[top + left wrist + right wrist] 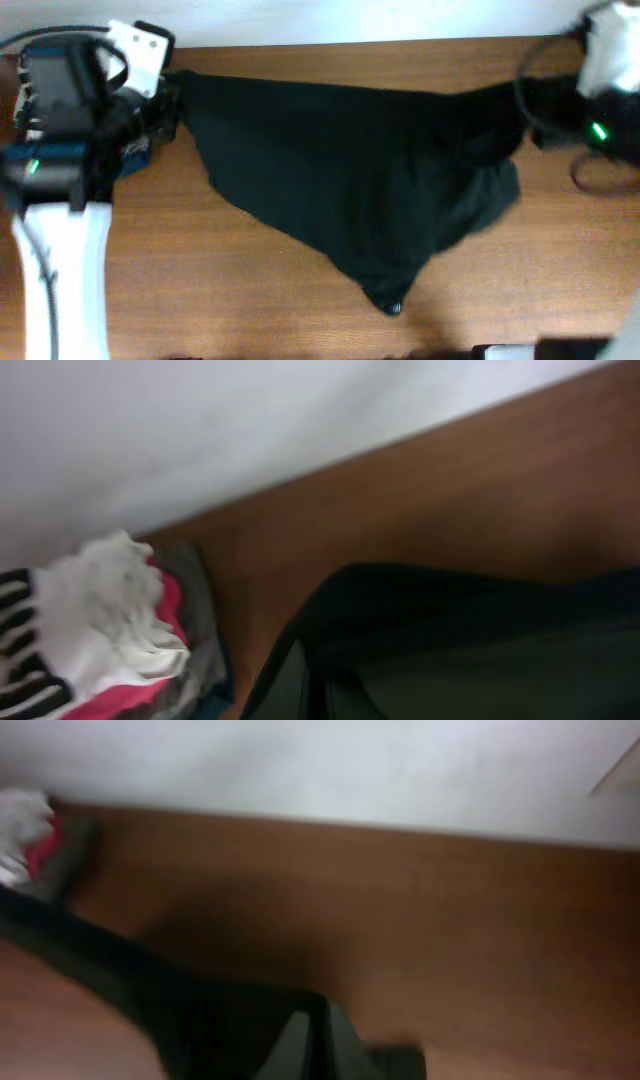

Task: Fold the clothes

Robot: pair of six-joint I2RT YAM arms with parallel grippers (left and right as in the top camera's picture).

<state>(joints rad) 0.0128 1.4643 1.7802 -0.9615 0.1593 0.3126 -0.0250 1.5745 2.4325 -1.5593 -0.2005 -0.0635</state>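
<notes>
I see the black T-shirt [350, 180] held up above the tabletop [200, 290], its top edge pulled taut along the back between both arms. My left fingers [166, 100] are clamped on its left corner and my right fingers [540, 105] on its right corner.

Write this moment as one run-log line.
left gripper: shut on black T-shirt | right gripper: shut on black T-shirt | shirt: stretched between both, unfolded
</notes>
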